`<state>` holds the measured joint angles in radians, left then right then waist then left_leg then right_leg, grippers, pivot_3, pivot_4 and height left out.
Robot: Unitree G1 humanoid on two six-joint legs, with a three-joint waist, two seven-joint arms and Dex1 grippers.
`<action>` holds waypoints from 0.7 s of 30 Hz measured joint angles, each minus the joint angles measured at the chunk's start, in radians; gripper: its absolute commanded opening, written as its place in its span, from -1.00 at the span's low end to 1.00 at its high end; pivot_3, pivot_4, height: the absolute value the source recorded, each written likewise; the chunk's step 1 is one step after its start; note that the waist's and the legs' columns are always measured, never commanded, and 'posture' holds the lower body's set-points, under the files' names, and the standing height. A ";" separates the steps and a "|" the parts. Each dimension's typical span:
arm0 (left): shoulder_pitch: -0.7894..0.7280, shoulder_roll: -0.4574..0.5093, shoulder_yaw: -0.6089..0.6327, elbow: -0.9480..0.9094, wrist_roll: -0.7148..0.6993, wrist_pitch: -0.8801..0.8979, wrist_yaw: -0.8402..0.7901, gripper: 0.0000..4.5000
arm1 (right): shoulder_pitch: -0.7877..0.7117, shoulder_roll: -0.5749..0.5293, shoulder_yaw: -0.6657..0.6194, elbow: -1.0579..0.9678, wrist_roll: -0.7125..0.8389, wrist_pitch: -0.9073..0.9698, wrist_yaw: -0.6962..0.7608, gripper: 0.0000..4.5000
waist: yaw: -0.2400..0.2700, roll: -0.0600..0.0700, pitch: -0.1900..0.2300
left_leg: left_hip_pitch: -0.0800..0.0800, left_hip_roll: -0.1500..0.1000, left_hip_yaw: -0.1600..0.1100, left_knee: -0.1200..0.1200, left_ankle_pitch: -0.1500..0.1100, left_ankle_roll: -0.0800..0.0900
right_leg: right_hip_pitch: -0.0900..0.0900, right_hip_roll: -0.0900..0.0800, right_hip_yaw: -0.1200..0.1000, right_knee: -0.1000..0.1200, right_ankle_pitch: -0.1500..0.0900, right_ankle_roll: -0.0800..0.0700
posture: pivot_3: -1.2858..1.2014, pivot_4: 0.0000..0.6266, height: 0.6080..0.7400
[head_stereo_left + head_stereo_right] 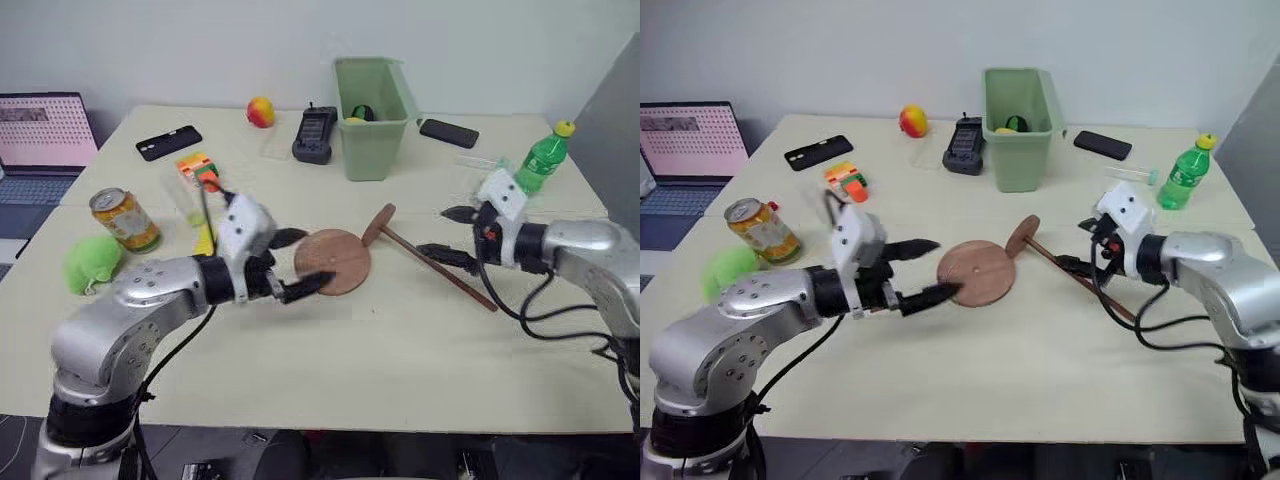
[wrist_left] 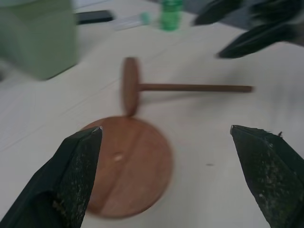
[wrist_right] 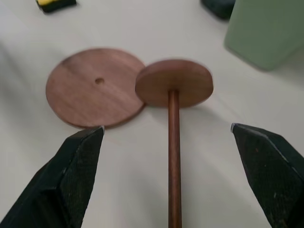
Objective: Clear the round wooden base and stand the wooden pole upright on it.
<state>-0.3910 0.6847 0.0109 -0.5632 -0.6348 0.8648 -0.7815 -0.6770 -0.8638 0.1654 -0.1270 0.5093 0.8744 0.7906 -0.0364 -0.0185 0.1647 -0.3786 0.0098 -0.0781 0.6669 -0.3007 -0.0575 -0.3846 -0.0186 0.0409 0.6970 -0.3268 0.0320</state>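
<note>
The base lies flat on the counter with nothing on top of it, so the clearing part looks done. The pole is not standing yet. It lies on its side just beside the base, and the disc on its end tips up and touches the base's edge. The left tool is wide and holds nothing. It hangs next to the base. The right tool is wide too and empty, with the far part of the pole below its fingers. What is left: grab the pole, lift it, and stand it up on the base.
</note>
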 measured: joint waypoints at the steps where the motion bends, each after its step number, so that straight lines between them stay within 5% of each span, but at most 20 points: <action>1: -0.004 0.010 -0.026 0.020 0.018 -0.028 -0.021 0.99 | -0.033 0.009 0.026 0.043 -0.009 0.021 0.020 1.00 | -0.001 0.000 0.000 | 0.000 0.000 0.000 0.000 0.000 0.000 | 0.000 0.000 0.000 0.000 0.000 0.000 | 0.03 -0.52 1.00; 7: -0.005 0.020 -0.084 0.102 0.107 -0.160 -0.072 0.99 | -0.195 0.043 0.218 0.272 -0.139 0.052 0.164 1.00 | 0.004 0.000 0.000 | -0.004 0.001 -0.002 -0.001 0.000 0.000 | -0.004 -0.001 0.000 -0.002 0.000 0.000 | 0.03 -0.52 1.00; 15: 0.059 0.017 -0.077 0.090 0.125 -0.181 -0.033 0.99 | -0.259 0.162 0.288 0.449 -0.236 0.031 0.239 1.00 | 0.004 0.001 0.000 | -0.004 0.001 -0.003 0.000 0.000 0.001 | -0.004 -0.002 0.000 0.000 0.000 0.000 | 0.03 -0.52 1.00; 21: 0.087 0.016 -0.057 0.042 0.124 -0.177 0.000 1.00 | -0.285 0.213 0.290 0.561 -0.290 0.009 0.279 0.32 | 0.004 0.001 0.000 | -0.004 0.001 -0.003 0.000 0.000 0.000 | -0.004 -0.002 0.000 0.000 0.000 0.000 | 0.03 -0.52 1.00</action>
<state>-0.3042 0.7011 -0.0460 -0.5215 -0.5109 0.6878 -0.7818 -0.9622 -0.6509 0.4559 0.4339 0.2189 0.8830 1.0697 -0.0325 -0.0178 0.1651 -0.3824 0.0105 -0.0811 0.6669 -0.3010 -0.0570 -0.3890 -0.0208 0.0409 0.6969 -0.3268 0.0319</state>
